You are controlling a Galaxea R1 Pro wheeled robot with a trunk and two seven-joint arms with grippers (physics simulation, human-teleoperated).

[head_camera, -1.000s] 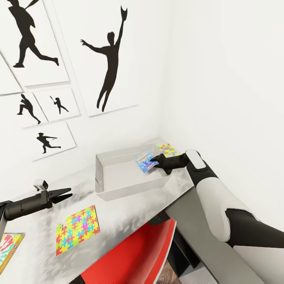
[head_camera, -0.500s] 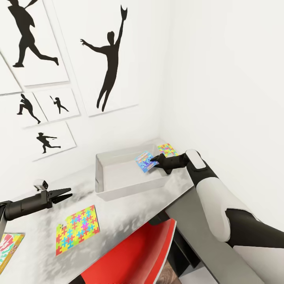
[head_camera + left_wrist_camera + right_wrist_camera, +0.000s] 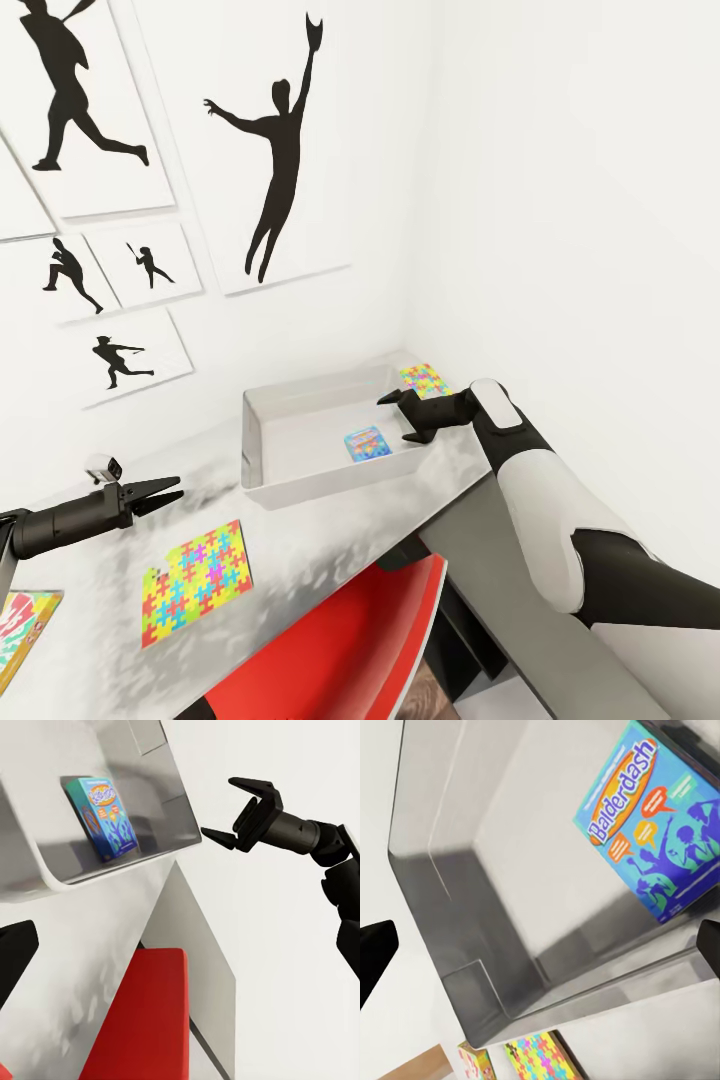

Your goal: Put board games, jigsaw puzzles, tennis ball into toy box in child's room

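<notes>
Head view: the right gripper [image 3: 403, 415] hangs over the right end of the toy box [image 3: 262, 447], its two fingers spread wide with nothing between them. The board game [image 3: 367, 443] lies on the floor of the box, at about 7 o'clock from that gripper and apart from it. A jigsaw puzzle [image 3: 426, 379] sits on the table [image 3: 330, 530] just beyond the box's right end, at 1 o'clock from the gripper. A second jigsaw puzzle [image 3: 196, 581] lies flat on the table at 7 o'clock from the box, well apart from it. The left gripper [image 3: 166, 493] hovers above the table at 9 o'clock from the box, its fingers spread wide and empty. Another board game [image 3: 20, 622] shows at the lower left edge. A red chair [image 3: 340, 650] stands at the table's near edge.

In the right wrist view the board game [image 3: 656, 844] reads "Balderdash" and lies inside the box [image 3: 450, 915].
</notes>
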